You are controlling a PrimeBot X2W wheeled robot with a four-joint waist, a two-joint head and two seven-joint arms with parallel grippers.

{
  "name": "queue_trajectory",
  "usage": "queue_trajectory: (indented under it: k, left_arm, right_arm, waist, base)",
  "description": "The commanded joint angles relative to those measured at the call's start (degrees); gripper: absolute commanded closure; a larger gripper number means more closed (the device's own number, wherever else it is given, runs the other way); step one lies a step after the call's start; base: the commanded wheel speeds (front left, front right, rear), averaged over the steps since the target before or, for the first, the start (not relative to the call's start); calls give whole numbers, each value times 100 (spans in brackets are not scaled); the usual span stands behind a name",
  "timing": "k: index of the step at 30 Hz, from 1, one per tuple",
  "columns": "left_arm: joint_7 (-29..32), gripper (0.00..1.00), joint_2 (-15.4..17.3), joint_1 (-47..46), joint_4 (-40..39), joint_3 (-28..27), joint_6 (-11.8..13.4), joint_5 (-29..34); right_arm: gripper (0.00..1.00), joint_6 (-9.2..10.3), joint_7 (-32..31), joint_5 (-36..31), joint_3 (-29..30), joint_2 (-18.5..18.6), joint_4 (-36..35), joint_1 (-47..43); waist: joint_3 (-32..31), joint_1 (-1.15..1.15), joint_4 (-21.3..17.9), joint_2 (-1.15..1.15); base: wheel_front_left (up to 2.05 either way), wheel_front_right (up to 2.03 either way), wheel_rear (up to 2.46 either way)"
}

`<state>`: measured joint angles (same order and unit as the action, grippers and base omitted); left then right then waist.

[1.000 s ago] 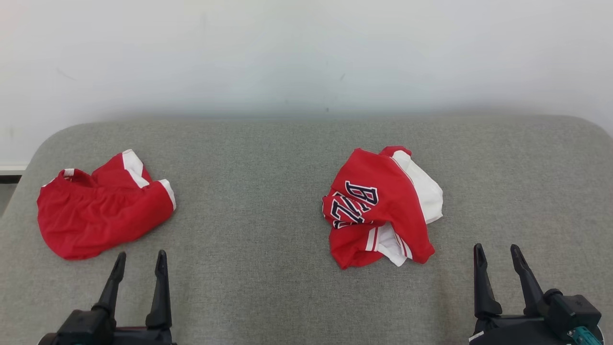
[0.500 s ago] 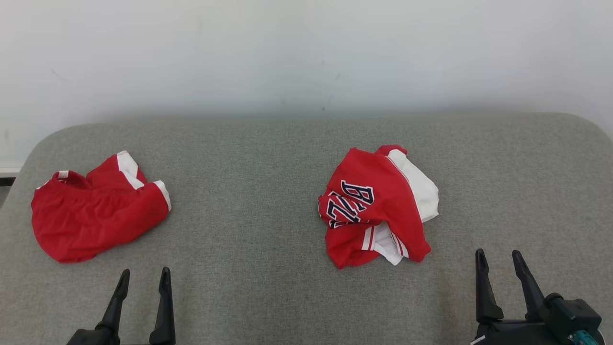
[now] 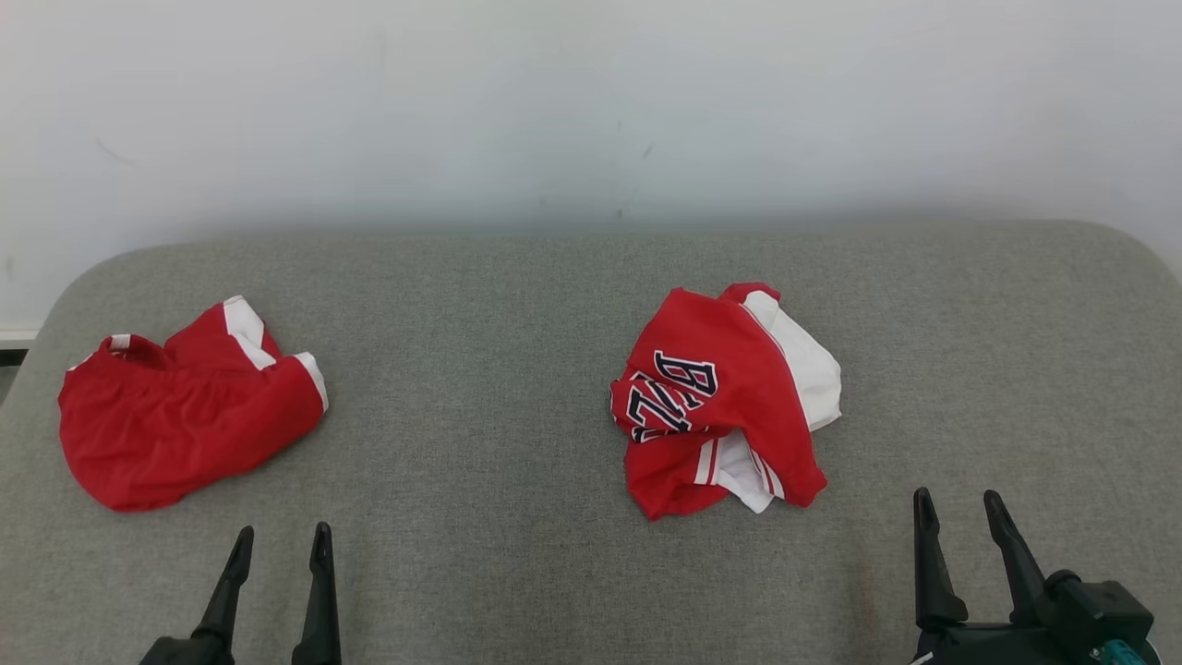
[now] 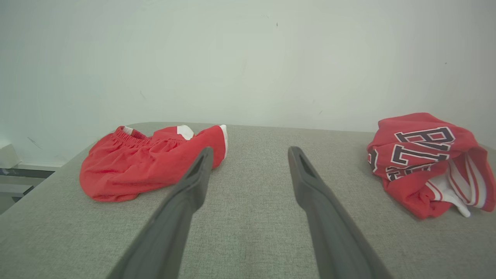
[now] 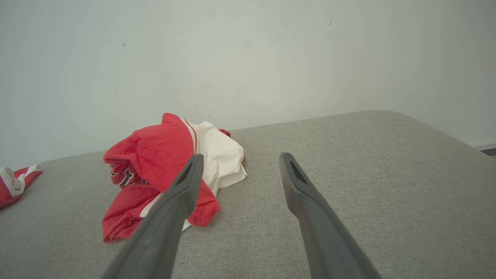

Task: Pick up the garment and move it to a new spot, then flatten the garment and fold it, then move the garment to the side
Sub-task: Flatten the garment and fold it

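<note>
On the table (image 3: 480, 305), the shorts (image 3: 185, 425) lie at its left end and the jersey (image 3: 725, 397) lies right of its middle, well apart. The left gripper (image 3: 283, 529) is at the table's near-left edge and the right gripper (image 3: 956, 496) at its near-right edge. A wall (image 3: 591, 92) stands behind the table.

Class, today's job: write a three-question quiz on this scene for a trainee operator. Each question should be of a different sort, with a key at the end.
1. Fill in: how many garments lie on the grey cushion?
2. True or false: the left pincer and the right pincer both stand open and hold nothing.
3. Choose: in the head view, the lettered jersey lies A) left of the red shorts; B) right of them; C) on top of them.

Key: 1 two; 2 true; 3 B.
</note>
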<state>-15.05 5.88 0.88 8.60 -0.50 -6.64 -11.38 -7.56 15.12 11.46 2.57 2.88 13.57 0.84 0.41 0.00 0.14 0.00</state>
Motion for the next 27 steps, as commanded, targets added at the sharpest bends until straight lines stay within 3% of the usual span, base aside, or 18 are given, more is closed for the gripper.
queue_trajectory:
  k: [1, 15, 27]
  left_arm:
    - [-19, 0, -17, 19, 17, -22, -40, 39]
    - [-20, 0, -111, 37, 122, -62, -69, 137]
    - [-20, 0, -178, -297, 204, 66, -77, 154]
  right_arm:
    - [0, 14, 5, -22, -11, -1, 9, -74]
    - [0, 14, 5, -46, -76, 25, 55, 66]
    - [0, 14, -164, -128, -286, 644, 777, 1324]
  waist:
    - [-11, 0, 1, 0]
    - [-27, 0, 38, 0]
    - [390, 0, 285, 0]
  base:
    - [0, 0, 0]
    - [0, 0, 0]
    - [0, 0, 0]
